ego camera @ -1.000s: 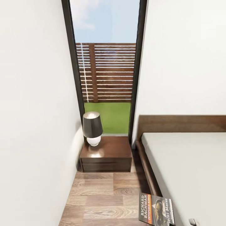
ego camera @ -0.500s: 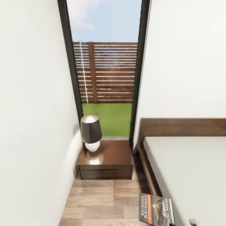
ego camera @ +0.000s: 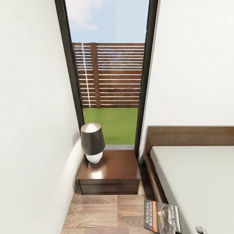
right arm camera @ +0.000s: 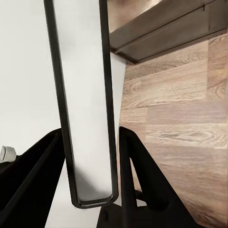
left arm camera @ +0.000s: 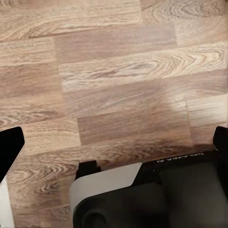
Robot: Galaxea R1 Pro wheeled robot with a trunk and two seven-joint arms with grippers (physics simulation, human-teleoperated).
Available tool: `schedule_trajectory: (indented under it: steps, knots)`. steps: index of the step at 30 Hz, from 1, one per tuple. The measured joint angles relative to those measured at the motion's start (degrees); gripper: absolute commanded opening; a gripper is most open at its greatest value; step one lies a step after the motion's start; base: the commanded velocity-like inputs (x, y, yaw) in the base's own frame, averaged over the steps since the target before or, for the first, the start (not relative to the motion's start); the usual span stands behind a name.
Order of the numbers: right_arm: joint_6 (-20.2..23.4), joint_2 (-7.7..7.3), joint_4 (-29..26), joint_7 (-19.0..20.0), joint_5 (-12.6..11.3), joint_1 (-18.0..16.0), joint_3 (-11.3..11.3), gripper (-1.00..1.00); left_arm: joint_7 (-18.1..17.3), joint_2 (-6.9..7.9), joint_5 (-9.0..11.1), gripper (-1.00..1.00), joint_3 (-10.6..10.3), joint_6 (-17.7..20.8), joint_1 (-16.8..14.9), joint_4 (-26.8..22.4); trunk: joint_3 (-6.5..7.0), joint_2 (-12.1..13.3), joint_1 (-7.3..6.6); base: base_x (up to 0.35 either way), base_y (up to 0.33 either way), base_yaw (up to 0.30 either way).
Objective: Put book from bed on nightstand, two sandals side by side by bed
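- At head view's lower edge: book (ego camera: 161, 216), cover partly cut off, beside the bed (ego camera: 195, 182) edge.
- Right gripper (right arm camera: 90, 156): dark fingers clamped on the book's edge.
- Nightstand (ego camera: 109, 175) with lamp (ego camera: 92, 142): beneath window.
- Left gripper: opening not discernible above the floor (left arm camera: 114, 80).

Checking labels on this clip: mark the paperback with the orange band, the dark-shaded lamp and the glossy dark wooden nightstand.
Paperback book (ego camera: 161, 216), head view, on its cover.
Lamp (ego camera: 92, 139), head view, on the dark shade.
Nightstand (ego camera: 117, 167), head view, on its bare top.
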Motion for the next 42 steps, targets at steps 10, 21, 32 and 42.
schedule_trajectory:
  steps: [10,21,32,42]
  knots:
    - [0.0,0.0,0.0,0.0,0.0,0.0,0.0,-1.0,0.0,0.0,0.0,1.0,-0.03,-0.02,0.0,0.0,0.0,0.0,0.0,0.302,0.0,0.0]
    - [0.0,0.0,0.0,0.0,0.0,0.0,0.0,-1.0,0.0,0.0,0.0,1.0,-0.02,0.01,0.0,0.0,0.0,0.0,0.0,0.3,0.0,0.0]
    - [0.01,0.0,0.0,0.0,0.0,0.0,0.0,-1.0,0.0,0.0,0.0,1.0,-0.02,0.01,0.0,0.0,0.0,0.0,0.01,0.28,0.0,0.0]
    - [-0.01,0.0,-0.01,0.01,-0.01,-0.01,-0.18,-1.0,0.0,0.0,0.0,1.0,-0.04,0.01,0.0,0.0,0.0,0.0,0.01,0.134,0.0,0.0]
